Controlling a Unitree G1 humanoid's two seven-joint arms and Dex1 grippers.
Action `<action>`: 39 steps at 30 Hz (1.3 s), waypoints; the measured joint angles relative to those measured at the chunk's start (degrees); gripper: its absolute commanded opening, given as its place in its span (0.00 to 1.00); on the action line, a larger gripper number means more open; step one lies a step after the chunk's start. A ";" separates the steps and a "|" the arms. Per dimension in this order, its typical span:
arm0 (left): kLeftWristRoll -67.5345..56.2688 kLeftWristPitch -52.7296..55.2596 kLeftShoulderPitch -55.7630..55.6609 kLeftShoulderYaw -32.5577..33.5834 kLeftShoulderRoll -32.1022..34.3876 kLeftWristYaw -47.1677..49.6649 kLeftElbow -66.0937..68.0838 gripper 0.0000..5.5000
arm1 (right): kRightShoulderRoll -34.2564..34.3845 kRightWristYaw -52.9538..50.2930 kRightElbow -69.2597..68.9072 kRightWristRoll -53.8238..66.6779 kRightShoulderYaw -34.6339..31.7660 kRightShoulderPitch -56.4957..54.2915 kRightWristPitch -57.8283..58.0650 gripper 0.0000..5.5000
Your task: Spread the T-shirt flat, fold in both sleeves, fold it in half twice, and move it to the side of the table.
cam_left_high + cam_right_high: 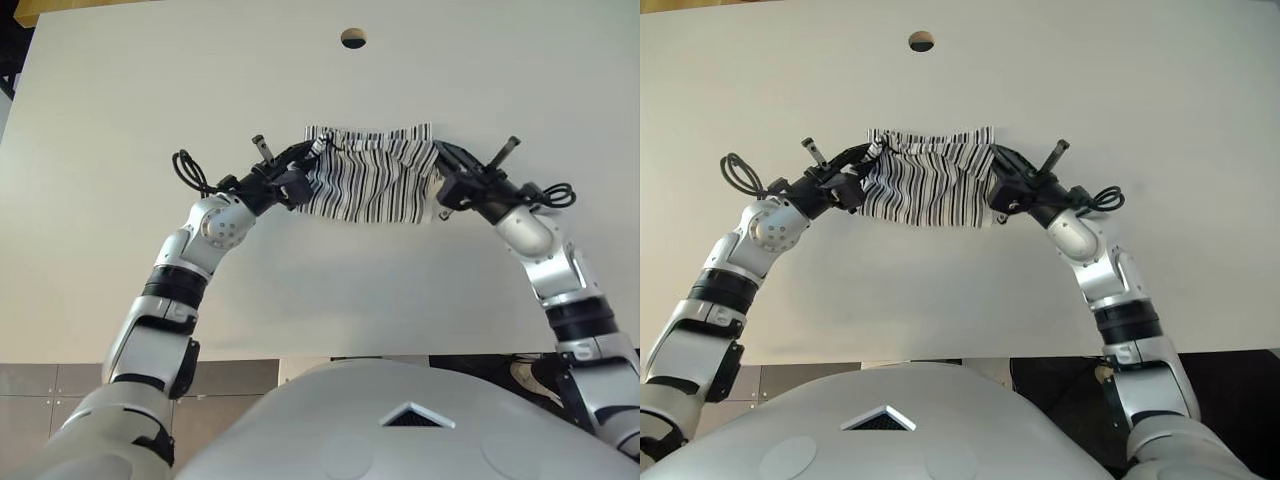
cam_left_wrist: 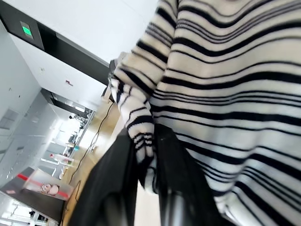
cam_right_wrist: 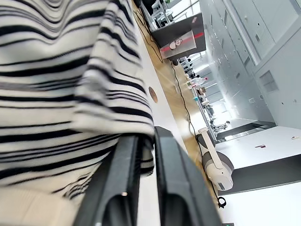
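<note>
White table (image 1: 150, 80); left pincer (image 1: 312, 160) and right pincer (image 1: 440, 165) level, outstretched, tight on T-shirt (image 1: 370, 185)

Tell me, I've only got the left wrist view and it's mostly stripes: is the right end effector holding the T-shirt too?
Observer: Yes, the right end effector is shut on the T-shirt at its own side.
Operator: Is the shirt spread flat?
Observer: No. In the head views it stretches, bunched and wrinkled, between the left end effector and the right one, over the white table.
Operator: Anything near it?
Observer: A round hole in the tabletop lies beyond it, apart from the cloth.
</note>
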 measured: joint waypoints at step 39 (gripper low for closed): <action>-5.15 2.04 0.30 12.31 -11.78 40.85 2.75 0.77 | -0.44 -27.09 62.37 32.60 -28.20 -27.80 12.01 0.53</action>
